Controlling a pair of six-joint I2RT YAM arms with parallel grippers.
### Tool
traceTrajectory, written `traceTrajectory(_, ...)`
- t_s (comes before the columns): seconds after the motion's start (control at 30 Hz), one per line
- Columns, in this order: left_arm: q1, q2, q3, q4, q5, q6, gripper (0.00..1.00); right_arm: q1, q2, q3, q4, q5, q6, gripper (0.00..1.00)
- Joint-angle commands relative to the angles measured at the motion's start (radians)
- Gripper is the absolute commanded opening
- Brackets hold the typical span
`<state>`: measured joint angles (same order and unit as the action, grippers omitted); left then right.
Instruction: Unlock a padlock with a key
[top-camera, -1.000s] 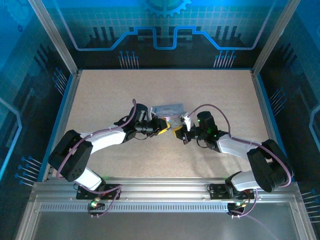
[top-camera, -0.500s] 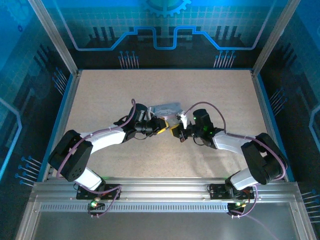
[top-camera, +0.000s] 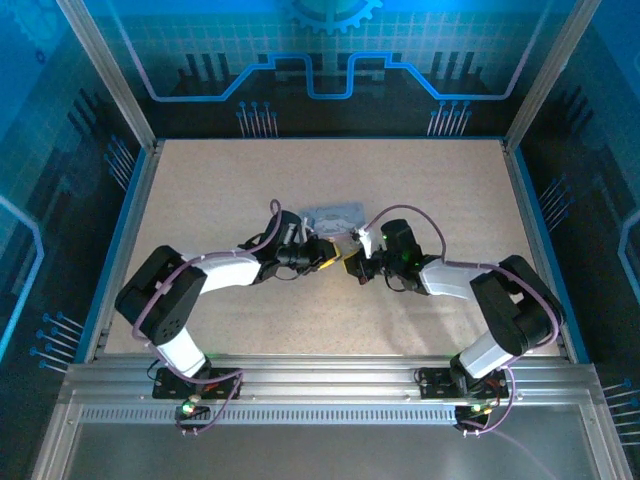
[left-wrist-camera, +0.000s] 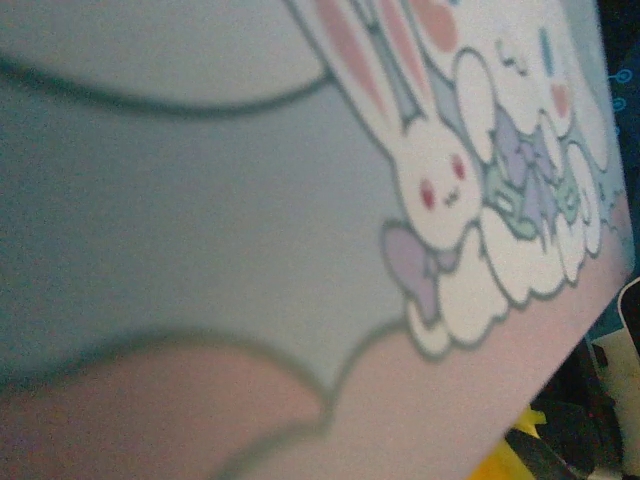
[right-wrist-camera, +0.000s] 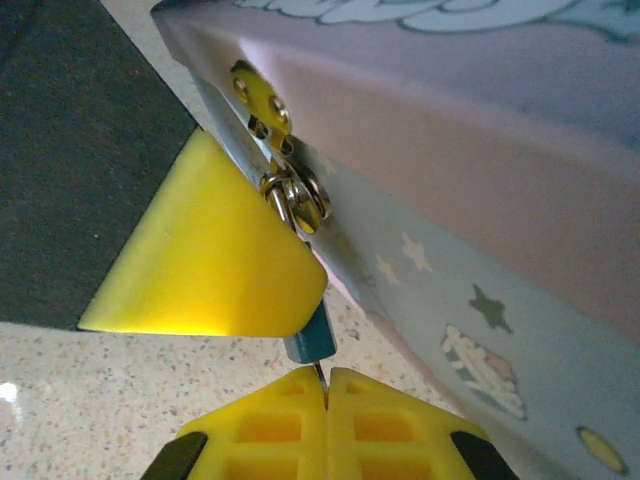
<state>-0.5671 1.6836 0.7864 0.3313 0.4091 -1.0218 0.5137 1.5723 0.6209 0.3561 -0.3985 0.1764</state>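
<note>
Near the middle of the surface (top-camera: 200, 190), the right hand (right-wrist-camera: 326, 388) is clenched on the key (right-wrist-camera: 321, 371), a thin metal sliver rising from between its yellow fingertips to the bottom end of the padlock (right-wrist-camera: 310, 346). The left hand (top-camera: 322, 258) grasps the padlock from the other side, one yellow finger (right-wrist-camera: 210, 260) lying flat over its body. The padlock hangs by its shackle (right-wrist-camera: 284, 197) from the hasp (right-wrist-camera: 256, 95) on the front wall of the cartoon-printed tin (right-wrist-camera: 480, 200), just beyond both hands toward the far edge.
</note>
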Motion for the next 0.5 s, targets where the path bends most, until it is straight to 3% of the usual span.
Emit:
traceTrajectory(0.0, -0.042, 0.053, 0.014, 0.113, 0.071, -0.011, 0.16, -0.001, 0.021, 0.008, 0.074, -0.016, 0.01, 0.0)
traceTrajectory(0.47, -0.042, 0.116, 0.014, 0.167, 0.021, -0.029, 0.39, -0.038, 0.086, -0.01, 0.062, -0.01, 0.019, 0.0)
